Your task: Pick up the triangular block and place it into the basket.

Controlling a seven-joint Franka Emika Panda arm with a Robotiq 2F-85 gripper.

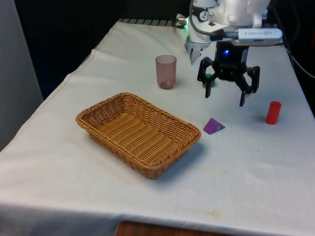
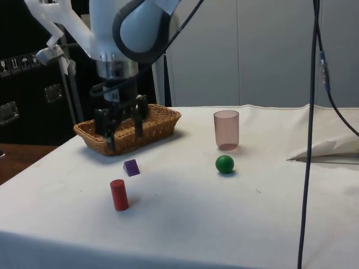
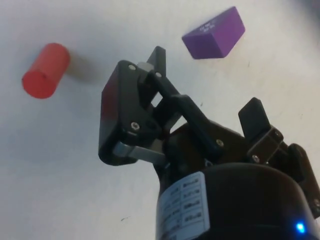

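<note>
Five things lie on the white cloth (image 1: 256, 177); nearest the front camera sits the wicker basket (image 1: 139, 132), toward the front view's left, holding nothing that can be seen; just beside its right-hand rim, apart from it, the purple triangular block (image 1: 213, 126) rests on the cloth; further to the front view's right a red cylinder (image 1: 273, 112) stands upright, well apart from the block; above and slightly beyond the block hangs the black gripper (image 1: 227, 91), off the cloth, its fingers spread wide and grasping nothing; beyond it a green ball (image 2: 224, 163) lies near a translucent pink cup (image 1: 166, 72), which stands upright at the far side.
</note>
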